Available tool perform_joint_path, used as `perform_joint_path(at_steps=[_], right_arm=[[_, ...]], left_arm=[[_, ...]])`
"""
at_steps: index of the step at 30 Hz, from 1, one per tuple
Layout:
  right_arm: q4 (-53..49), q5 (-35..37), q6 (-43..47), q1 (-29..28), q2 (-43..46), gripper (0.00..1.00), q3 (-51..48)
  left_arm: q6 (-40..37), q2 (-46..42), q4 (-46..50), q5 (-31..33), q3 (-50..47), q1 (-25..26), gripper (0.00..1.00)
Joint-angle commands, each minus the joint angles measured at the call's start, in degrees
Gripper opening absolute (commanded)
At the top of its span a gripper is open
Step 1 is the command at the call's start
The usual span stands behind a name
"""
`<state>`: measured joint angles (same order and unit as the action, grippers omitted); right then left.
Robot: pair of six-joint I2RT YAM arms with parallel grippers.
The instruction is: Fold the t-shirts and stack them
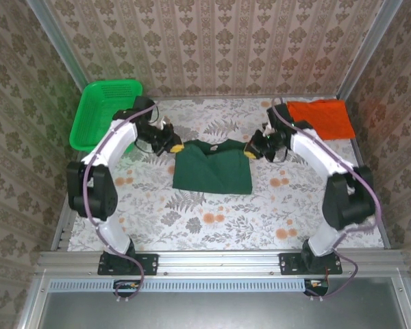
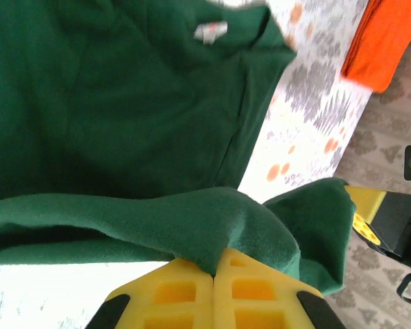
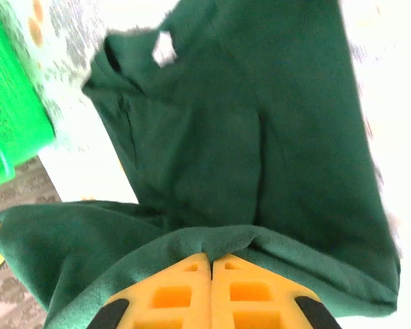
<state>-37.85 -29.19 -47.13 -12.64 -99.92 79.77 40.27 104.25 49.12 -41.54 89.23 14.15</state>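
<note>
At the far left corner of the flower-patterned table (image 1: 212, 219), a bright green mesh basket (image 1: 106, 113) is set against the wall. Just to its right, the left gripper (image 1: 175, 146) is held well above the table at the upper left corner of the dark green t-shirt (image 1: 214, 166). In the left wrist view its yellow fingers (image 2: 185, 295) are seen pressed together, with a bunched fold of the green cloth pinched between their tips. The dark green t-shirt is spread in the middle of the table as a rough rectangle. Its collar is turned toward the far wall, and a white neck label (image 2: 211, 31) is visible. At its upper right corner the right gripper (image 1: 250, 151) is placed, and in the right wrist view its jaws are likewise closed tight on a raised fold of the same shirt. In the far right corner, well apart from the green one, the bright orange t-shirt (image 1: 322, 118) is laid flat and folded.
</note>
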Motion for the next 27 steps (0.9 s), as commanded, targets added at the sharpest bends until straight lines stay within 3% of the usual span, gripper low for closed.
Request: perform_joint_path(at_steps=[1,3,4,5,6,7,8,9,10,13,14,15,18,22,27], right_arm=[[-1.37,-2.02,1.33,1.50,-10.67,0.00,10.49],[-3.44,-0.97,0.86,2.45,-18.09,0.00,18.33],[-4.07,-0.43,0.20,2.99,-21.88,0.00,22.28],[-5.74,0.25,-0.14,3.54,-25.54,0.00,26.48],[-7.79,0.88,-0.17,3.95,-28.66,0.01,30.17],[-10.69,1.79,-0.48,4.56,-31.92,0.11,34.24],[-12.25,2.00,-0.96,5.27,-34.19,0.13,37.18],[-12.36,1.54,-1.20,5.86,-35.31,0.10,38.38],[-13.00,2.49,-1.65,6.57,-35.48,0.11,38.91],[-9.05,4.08,-3.33,8.27,-31.41,0.48,34.05],[-8.45,4.47,-3.04,8.67,-29.82,0.91,32.63],[-7.22,4.05,-2.24,8.85,-28.40,0.99,31.39],[-3.43,3.10,0.35,8.35,-22.75,0.95,24.99],[2.51,-1.28,1.46,5.99,-16.80,0.79,15.03],[6.77,-1.59,4.49,3.24,-13.48,0.72,7.46]], left_arm=[[3.54,7.85,-2.87,-0.65,7.36,-1.76,0.00],[6.23,13.21,-5.15,0.27,11.35,-2.69,0.00],[7.54,16.35,-5.54,0.99,14.09,-3.20,0.05],[7.96,19.82,-4.42,2.23,17.44,-3.48,0.19],[7.98,22.83,-2.31,3.09,21.29,-3.75,0.19],[7.90,25.56,-1.28,2.44,25.40,-3.85,0.17],[7.68,27.71,0.16,3.43,29.20,-3.87,0.26],[7.46,28.57,1.80,6.08,32.18,-3.87,0.41],[7.17,29.05,2.07,7.69,34.29,-3.91,0.44],[6.53,28.86,3.22,8.92,38.78,-4.39,0.39],[5.71,28.00,4.48,9.82,39.53,-4.40,0.38],[5.02,26.70,4.76,10.61,38.94,-4.26,0.38],[3.69,19.33,1.52,12.59,30.08,-3.05,0.39],[0.30,12.32,-2.15,14.59,17.43,-1.50,0.49],[-7.49,15.99,-1.62,11.79,17.95,-1.10,0.56]])
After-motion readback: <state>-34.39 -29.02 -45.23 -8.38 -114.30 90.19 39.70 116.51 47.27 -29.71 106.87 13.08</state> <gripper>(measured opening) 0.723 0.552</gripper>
